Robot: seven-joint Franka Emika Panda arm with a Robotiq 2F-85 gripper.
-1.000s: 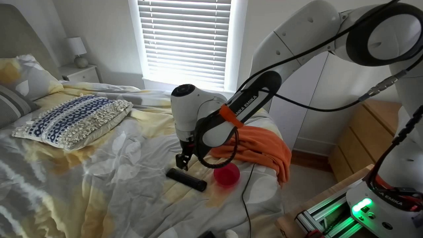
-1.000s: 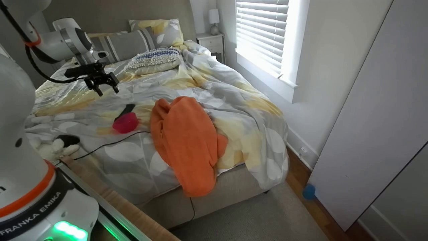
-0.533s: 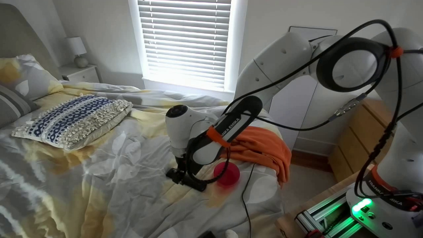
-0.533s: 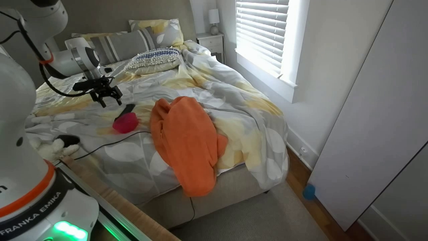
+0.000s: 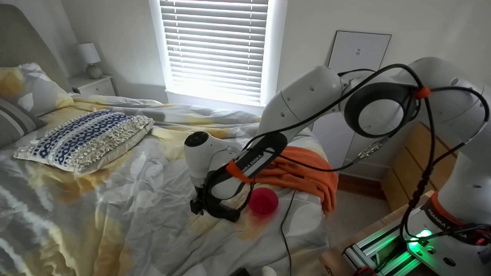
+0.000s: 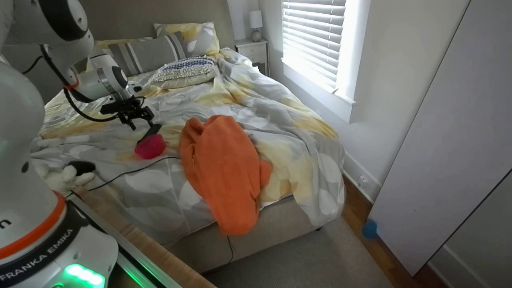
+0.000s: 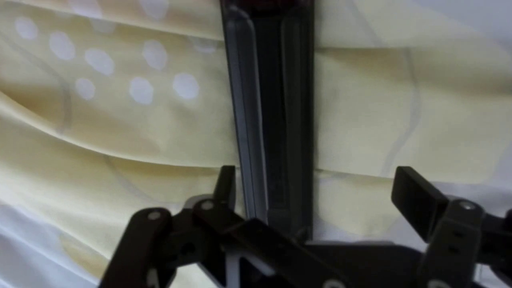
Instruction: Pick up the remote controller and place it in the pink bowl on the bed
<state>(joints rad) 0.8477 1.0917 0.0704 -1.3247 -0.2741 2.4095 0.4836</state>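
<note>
The gripper (image 7: 315,178) is spread wide above the black remote controller (image 7: 276,120), which is laid on the bed (image 5: 153,230) and, in the wrist view, framed between the fingers (image 7: 418,198), its length pointed toward twelve o'clock. In an exterior view, the pink bowl (image 6: 150,147) is seen at six o'clock from it, close by.

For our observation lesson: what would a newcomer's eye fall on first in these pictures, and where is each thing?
Probably the big white robot arm, stretched over the bed from the right of an exterior view. Next, the orange cloth draped over the foot of the bed and the pink bowl near it. In the wrist view, the long black remote dominates, seen between the sides of the open end effector.
</note>
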